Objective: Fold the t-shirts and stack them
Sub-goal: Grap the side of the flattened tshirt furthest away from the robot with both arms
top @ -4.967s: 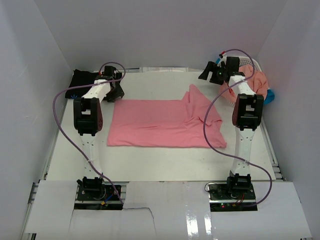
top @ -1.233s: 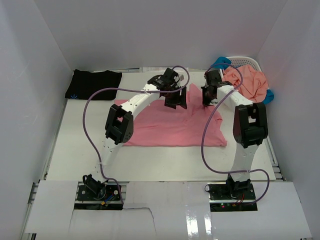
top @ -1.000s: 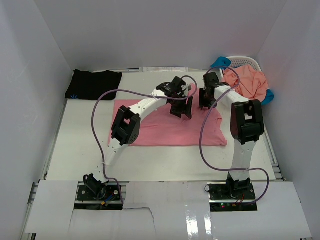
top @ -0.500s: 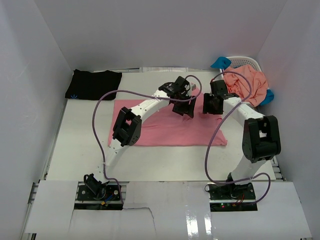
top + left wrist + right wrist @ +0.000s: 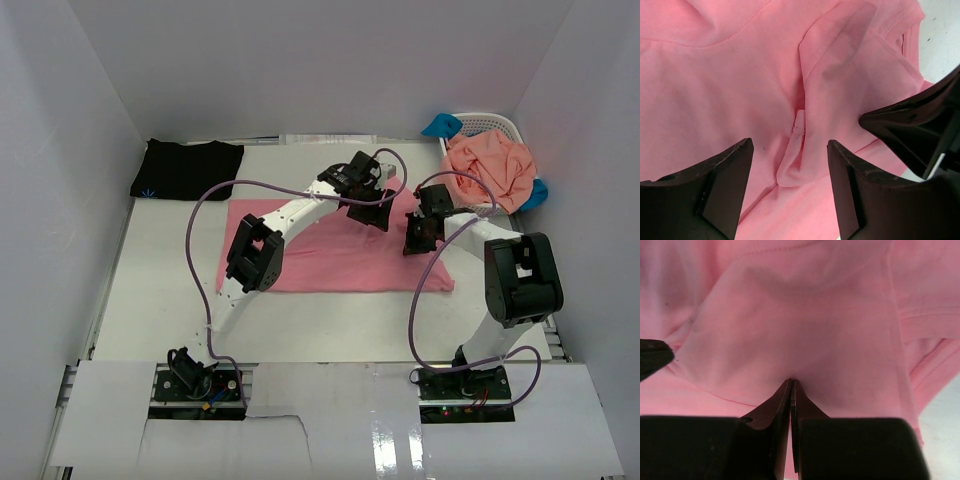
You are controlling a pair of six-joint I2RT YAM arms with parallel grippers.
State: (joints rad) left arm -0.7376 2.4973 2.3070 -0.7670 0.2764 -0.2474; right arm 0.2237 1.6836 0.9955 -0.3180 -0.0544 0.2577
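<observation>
Pink t-shirt: lies spread out in the middle of the counter, with its right side bunched up.
Left jaws: spread apart, just above a small wrinkle in the pink t-shirt by a sleeve seam.
Right jaws: pressed together, holding nothing, just over the pink t-shirt, near the shirt's right edge.
Black t-shirt: folded, in the far left corner of the counter.
Orange t-shirt: heaped in the white basket at the far right.
Blue t-shirt: peeks out by the basket.
</observation>
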